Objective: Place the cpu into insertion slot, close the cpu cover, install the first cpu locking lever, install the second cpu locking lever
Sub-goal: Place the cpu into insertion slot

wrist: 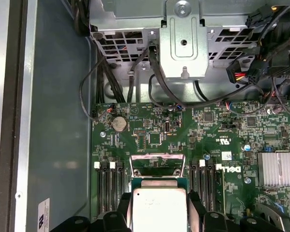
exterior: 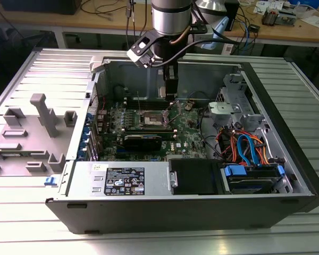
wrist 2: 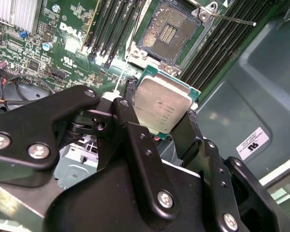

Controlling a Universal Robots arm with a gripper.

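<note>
My gripper (wrist 2: 160,107) is shut on the cpu (wrist 2: 163,102), a small square chip with a dull silver top and a green edge, gripped on two opposite sides by black fingers (wrist 2: 129,94). The insertion slot (wrist 2: 169,32) lies open just beyond the chip, its dark pin field bare. A thin locking lever (wrist 2: 232,18) sticks out beside the slot. In the first wrist view the cpu (wrist: 158,207) hangs in front of a silver frame, the cpu cover (wrist: 157,163), which looks raised. In the exterior view the gripper (exterior: 169,99) hovers above the insertion slot (exterior: 151,121), toward the case's back wall.
The green motherboard (exterior: 186,133) lies in an open computer case (exterior: 149,183) on a ribbed metal table. Black memory slots (wrist 2: 111,26) flank the socket. A drive cage (wrist: 182,41) and bundled cables (exterior: 244,146) fill the exterior view's right. Grey fixtures (exterior: 40,114) stand at its left.
</note>
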